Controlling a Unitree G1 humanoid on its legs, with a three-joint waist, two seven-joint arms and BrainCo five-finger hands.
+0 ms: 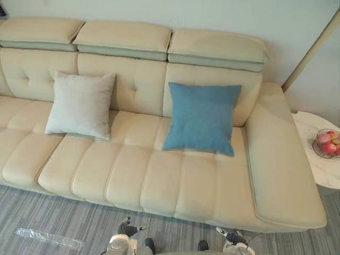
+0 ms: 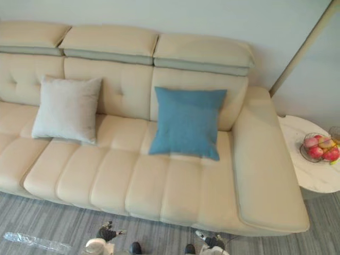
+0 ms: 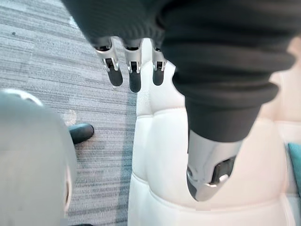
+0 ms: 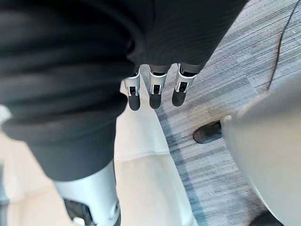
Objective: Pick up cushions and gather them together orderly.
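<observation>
Cream sofa (image 1: 159,175) seen from above, with the two cushions to be gathered. The pale grey cushion (image 1: 81,105) leans on the backrest toward the robot's left. The blue cushion (image 1: 202,118) leans on the backrest toward the right, near the armrest. The two stand well apart, a bare stretch of seat between them.

The left hand (image 3: 134,70) and the right hand (image 4: 156,92) hang low in front of the sofa's front edge, over the grey floor (image 1: 53,212). Each has its fingers straight and relaxed and holds nothing. By this reading, no cushion has yet been picked up.

Risks from here:
- A soft cushion pinched at one corner may sag, swing or slip out, and drop onto the seat or the floor.
- A reach for the blue cushion that swings wide to the right could come close to the small round counter (image 1: 308,133) and its fruit bowl (image 1: 326,142).
- A strip of clear plastic wrap (image 1: 49,238) lies on the floor at the lower left and may slide underfoot if the robot steps that way.
- A cushion set down carelessly may tip forward off the backrest and leave the pair untidy.
</observation>
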